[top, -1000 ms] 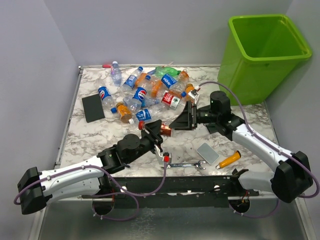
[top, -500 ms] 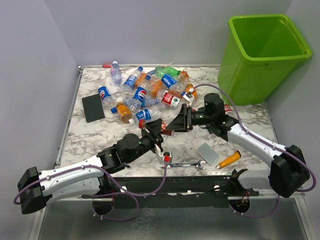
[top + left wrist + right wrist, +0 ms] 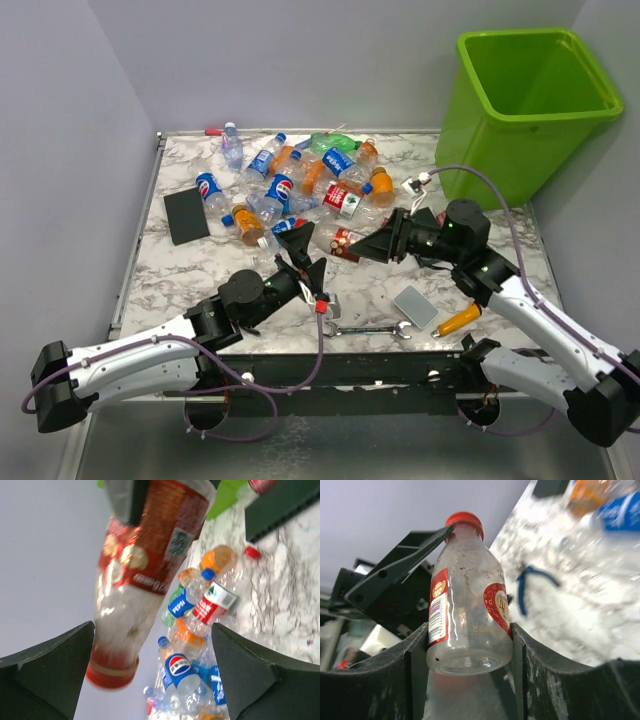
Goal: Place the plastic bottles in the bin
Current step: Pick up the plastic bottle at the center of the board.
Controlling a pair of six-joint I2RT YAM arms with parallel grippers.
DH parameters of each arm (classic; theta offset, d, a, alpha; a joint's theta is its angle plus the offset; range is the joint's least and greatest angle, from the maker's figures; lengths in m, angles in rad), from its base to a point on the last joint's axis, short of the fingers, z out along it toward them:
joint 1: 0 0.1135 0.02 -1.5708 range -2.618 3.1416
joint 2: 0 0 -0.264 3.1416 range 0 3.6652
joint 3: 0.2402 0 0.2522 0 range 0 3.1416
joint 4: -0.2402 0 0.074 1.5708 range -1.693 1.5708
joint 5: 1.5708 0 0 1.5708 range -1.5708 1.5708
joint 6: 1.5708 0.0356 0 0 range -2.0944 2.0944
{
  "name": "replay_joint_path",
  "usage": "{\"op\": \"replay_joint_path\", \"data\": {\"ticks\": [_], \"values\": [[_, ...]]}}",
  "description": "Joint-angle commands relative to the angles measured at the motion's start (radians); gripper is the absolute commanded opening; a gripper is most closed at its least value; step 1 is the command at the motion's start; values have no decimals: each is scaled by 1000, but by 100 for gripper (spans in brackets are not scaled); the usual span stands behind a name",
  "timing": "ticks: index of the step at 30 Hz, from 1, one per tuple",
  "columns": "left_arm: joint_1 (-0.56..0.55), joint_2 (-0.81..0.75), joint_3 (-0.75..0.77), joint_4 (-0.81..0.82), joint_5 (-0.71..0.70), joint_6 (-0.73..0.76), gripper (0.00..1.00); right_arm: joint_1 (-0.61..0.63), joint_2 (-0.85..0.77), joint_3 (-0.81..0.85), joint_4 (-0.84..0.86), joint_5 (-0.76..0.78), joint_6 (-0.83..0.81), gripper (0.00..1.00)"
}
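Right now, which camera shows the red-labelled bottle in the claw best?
Right wrist: the bottle fills the frame, sharp, cap to base, pinched by the right claw. Left wrist shows it large too, but one end is cut off. From above it is small.

The marbled bench carries a heap of plastic bottles toward its far middle, a black slab to their left, and near the front edge a wrench, a grey slab and an orange-handled screwdriver.

1 overhead, 2 wrist close-ups (bottle shared)
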Motion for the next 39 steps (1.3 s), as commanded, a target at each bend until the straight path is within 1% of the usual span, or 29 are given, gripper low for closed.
{"op": "replay_joint_path", "data": {"ticks": [1, 2, 4, 6, 8, 10, 12, 16, 17, 19, 21, 23, 28, 30, 32, 35, 39], "values": [[-3, -61, 8, 27, -109, -299, 99, -6, -156, 83, -148, 381, -222, 24], [-4, -66, 14, 25, -134, -368, 99, -6, -189, 79, -148, 442, -251, 24], [-4, -74, 32, 15, -224, -523, 99, -6, -242, 67, -122, 508, -305, 24], [-3, -69, 77, -13, -298, -712, 99, -6, -276, 50, -87, 525, -358, 24], [-1, -55, 144, -67, -297, -924, 99, -6, -296, 27, -64, 532, -381, 24], [2, -37, 174, -44, -214, -1118, 99, -7, -316, -9, -11, 519, -398, 24], [14, -11, 160, 84, -77, -1323, 99, -5, -337, -57, 49, 500, -401, 24], [71, 119, 122, 463, 130, -1700, 99, -6, -379, -130, 144, 495, -402, 24], [92, 160, 130, 513, 175, -1797, 99, -5, -386, -139, 152, 499, -402, 24], [125, 234, 140, 619, 232, -1918, 99, -5, -398, -153, 162, 497, -402, 24], [146, 296, 136, 735, 272, -2000, 99, -6, -404, -165, 169, 489, -395, 24], [155, 341, 131, 814, 276, -2041, 99, -5, -408, -175, 175, 478, -386, 24], [160, 421, 160, 856, 265, -2056, 99, -5, -415, -208, 223, 437, -358, 24], [160, 440, 173, 871, 257, -2057, 96, -6, -411, -215, 240, 413, -355, 24], [159, 458, 186, 883, 250, -2062, 89, -5, -409, -224, 249, 400, -354, 24], [159, 491, 218, 894, 270, -2076, 72, -5, -413, -242, 264, 397, -347, 24], [159, 525, 231, 909, 281, -2097, 54, -5, -417, -253, 267, 393, -344, 24]]}}
